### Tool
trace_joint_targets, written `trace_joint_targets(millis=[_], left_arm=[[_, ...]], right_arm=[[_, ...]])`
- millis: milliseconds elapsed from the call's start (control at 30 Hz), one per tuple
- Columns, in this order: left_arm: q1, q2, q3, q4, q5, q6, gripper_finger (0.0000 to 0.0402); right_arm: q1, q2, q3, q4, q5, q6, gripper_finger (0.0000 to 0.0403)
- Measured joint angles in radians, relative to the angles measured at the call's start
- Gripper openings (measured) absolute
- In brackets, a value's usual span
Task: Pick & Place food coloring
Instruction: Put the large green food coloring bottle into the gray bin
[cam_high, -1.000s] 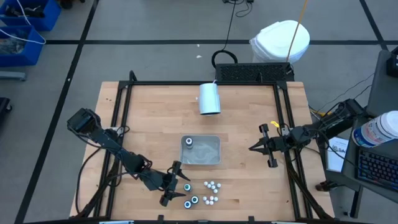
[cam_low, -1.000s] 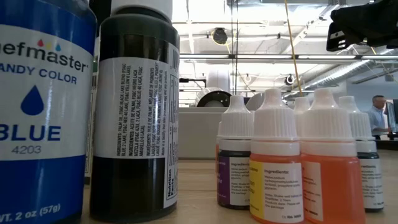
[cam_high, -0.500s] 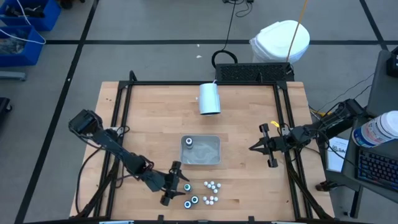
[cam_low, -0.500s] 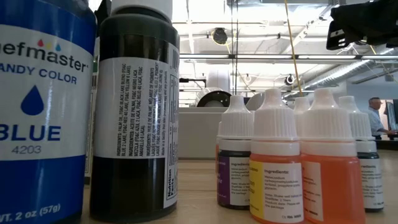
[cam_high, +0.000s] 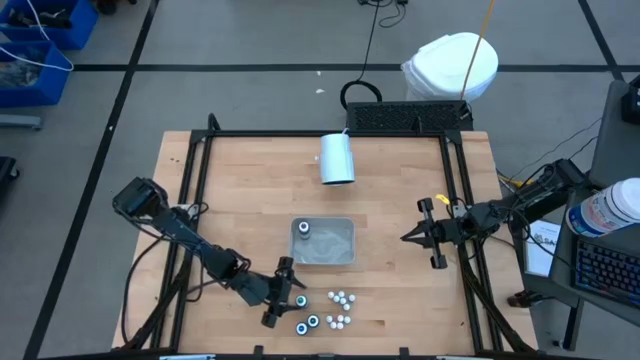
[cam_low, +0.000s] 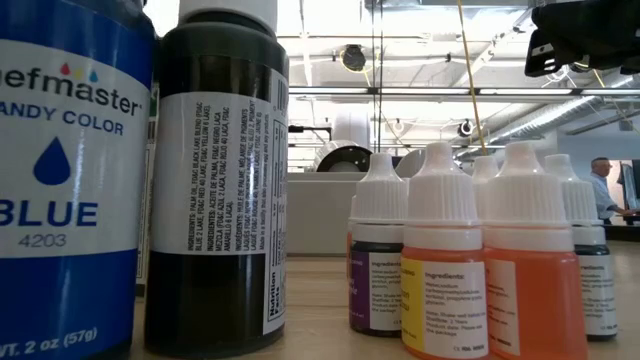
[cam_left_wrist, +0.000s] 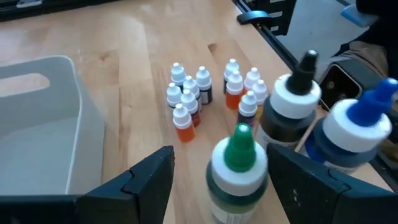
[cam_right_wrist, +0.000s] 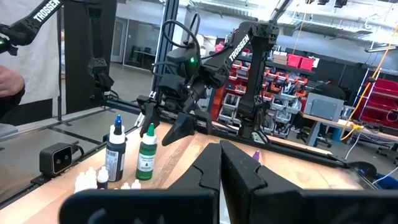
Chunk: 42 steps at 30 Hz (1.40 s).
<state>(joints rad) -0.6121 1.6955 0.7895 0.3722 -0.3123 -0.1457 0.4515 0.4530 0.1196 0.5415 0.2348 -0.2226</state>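
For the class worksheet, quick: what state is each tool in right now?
Left tool: open, its fingers either side of the green-capped bottle, not yet gripping it.
Right tool: closed, holding nothing, waiting at the table's right side.

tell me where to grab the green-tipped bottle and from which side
Grip the green-tipped bottle across its round body, just under the white collar; the narrow tip offers little hold. It stands upright between the left gripper's open fingers, so closing level from the side the gripper is already on looks best: the tray side is free, while the black-tipped bottle stands close beyond it.
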Motion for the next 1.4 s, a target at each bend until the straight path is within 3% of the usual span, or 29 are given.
trace_joint_targets(millis=[700, 1100, 1400], left_arm=[[0.015, 0.0, 0.0, -0.001, 0.025, -0.013, 0.0252], [0.015, 0.0, 0.0, -0.002, 0.053, -0.007, 0.0123], [-0.013, -0.007, 0.0, -0.012, -0.028, 0.013, 0.0122]], right_arm=[[0.0, 0.0, 0.0, -0.007, 0.0, 0.002, 0.0], [0.0, 0.0, 0.0, -0.008, 0.0, 0.001, 0.0], [0.0, 0.0, 0.0, -0.016, 0.0, -0.006, 0.0]])
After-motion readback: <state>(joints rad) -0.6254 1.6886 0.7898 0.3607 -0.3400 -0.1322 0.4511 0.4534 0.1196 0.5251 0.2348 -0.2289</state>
